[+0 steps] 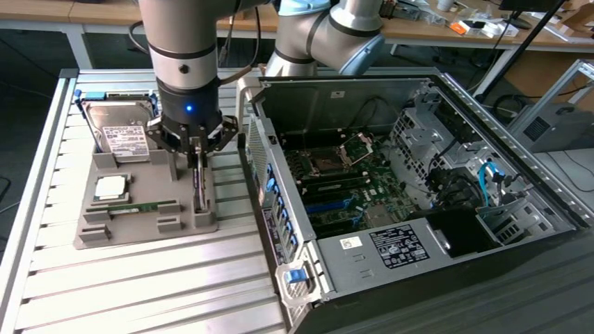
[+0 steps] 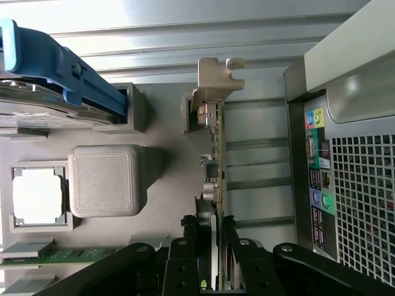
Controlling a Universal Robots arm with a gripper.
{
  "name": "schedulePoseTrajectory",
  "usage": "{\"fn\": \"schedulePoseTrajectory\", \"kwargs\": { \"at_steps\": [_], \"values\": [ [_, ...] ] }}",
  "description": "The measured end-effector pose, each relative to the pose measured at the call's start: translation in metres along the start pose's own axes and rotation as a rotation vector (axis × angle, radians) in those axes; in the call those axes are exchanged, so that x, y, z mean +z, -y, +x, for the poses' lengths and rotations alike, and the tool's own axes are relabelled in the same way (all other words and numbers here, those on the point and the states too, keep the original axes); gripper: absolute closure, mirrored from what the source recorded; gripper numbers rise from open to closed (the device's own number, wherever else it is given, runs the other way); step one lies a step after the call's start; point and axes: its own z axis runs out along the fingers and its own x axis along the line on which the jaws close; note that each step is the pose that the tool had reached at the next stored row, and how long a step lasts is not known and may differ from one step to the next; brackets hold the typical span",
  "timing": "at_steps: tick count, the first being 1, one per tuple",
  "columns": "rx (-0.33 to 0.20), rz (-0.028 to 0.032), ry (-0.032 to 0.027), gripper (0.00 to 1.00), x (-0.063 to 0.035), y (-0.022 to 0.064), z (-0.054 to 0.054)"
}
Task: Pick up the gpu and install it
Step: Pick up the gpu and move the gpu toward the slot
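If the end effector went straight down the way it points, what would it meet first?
The gpu: it already stands edge-on between the end effector's jaws, which look closed on it. Further down it would press the card into the gray tray; remaining clearance is unclear.

Card point(image 2: 217, 148): dull tan metal bracket. Tray point(image 2: 166, 197) beside tool point(image 2: 213, 223): matt grey plastic, grainy. Table point(image 2: 185, 43): ribbed bare metal.

Grey tray point(image 1: 130, 224), gpu point(image 2: 216, 166) w/ tan bracket point(image 2: 217, 77)
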Motion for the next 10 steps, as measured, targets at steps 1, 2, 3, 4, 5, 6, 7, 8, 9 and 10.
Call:
{"fn": "schedulePoseTrajectory", "kwargs": {
  "at_steps": [1, 2, 3, 4, 5, 6, 7, 8, 9, 10],
  "values": [
    [0.000, 0.0001, -0.0001, 0.73, -0.0003, 0.0000, 0.0000],
    [0.000, 0.0001, -0.0001, 0.73, -0.0005, 0.0000, 0.0000],
    [0.000, 0.0001, -0.0001, 0.73, -0.0009, 0.0000, 0.0000],
    [0.000, 0.0000, 0.0000, 0.73, -0.0010, 0.0000, 0.0000],
    [0.000, -0.0001, 0.0001, 0.73, -0.0012, -0.0001, 0.0000],
    [0.000, 0.0000, 0.0001, 0.73, -0.0014, -0.0001, 0.0000],
    [0.000, 0.0000, 0.0000, 0.73, -0.0016, -0.0001, 0.0000],
    [0.000, 0.0001, -0.0001, 0.73, -0.0022, -0.0001, 0.0000],
    [0.000, 0.0002, -0.0001, 0.73, -0.0028, -0.0001, -0.0001],
    [0.000, 0.0000, 0.0001, 0.73, -0.0031, -0.0001, -0.0001]
  ]
}}
